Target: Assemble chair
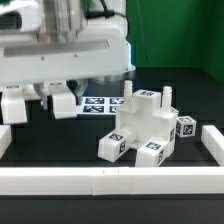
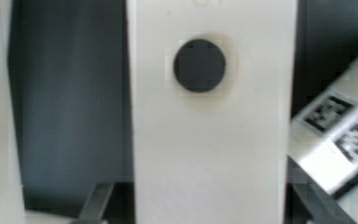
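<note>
The gripper (image 1: pixel 38 96) is up at the exterior view's left, pinched tight on a long white piece (image 2: pixel 202 140). The wrist view shows that piece running straight between the two dark fingers (image 2: pixel 108 200), with one dark oval hole (image 2: pixel 201 65) in its face. It hangs clear of the surface (image 1: pixel 60 148).

The half-built chair (image 1: pixel 140 128) sits toward the exterior view's right, well apart from the gripper, with two pegs (image 1: pixel 127 93) poking up from its top.

I read this as the carry step: one part in the grip, due to join the cluster. The next move likely calls for swinging across and turning the piece so its hole or its end lines up with the mating spot. Then it has to go down squarely, because a skewed approach could jam.

The count:
- one arm
- one gripper
- one held piece
- one joined cluster
- one marker board (image 1: pixel 100 104), behind
- three border rails (image 1: pixel 110 180) in view
</note>
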### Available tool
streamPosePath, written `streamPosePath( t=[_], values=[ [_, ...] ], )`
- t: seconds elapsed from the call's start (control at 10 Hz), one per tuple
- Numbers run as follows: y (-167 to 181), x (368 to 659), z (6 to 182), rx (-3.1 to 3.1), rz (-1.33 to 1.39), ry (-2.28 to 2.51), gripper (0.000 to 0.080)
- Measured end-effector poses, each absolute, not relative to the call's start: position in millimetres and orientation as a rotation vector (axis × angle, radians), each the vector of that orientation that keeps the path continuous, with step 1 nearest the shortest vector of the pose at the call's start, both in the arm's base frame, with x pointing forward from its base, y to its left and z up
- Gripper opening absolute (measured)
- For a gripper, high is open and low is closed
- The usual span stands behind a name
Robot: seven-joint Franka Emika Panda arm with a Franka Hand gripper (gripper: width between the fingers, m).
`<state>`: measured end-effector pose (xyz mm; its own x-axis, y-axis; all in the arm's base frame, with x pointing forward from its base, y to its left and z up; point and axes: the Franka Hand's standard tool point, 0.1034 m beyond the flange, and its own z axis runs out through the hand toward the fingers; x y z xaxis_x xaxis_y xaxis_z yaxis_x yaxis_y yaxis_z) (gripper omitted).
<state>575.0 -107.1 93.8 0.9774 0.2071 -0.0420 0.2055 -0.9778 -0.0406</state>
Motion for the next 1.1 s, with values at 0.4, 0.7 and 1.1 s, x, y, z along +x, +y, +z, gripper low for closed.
streamPosePath(
  t=[0.4,0.7,1.1],
  values=[
    [-107.7,572.5,88.0,-3.1,0.088,-0.166,0.0284],
    [-115.4,561.3,99.4,-3.049,0.121,0.312,0.0284],
    [-76.7,566.8,140.5,-2.955,0.102,0.716,0.0284]
  ],
)
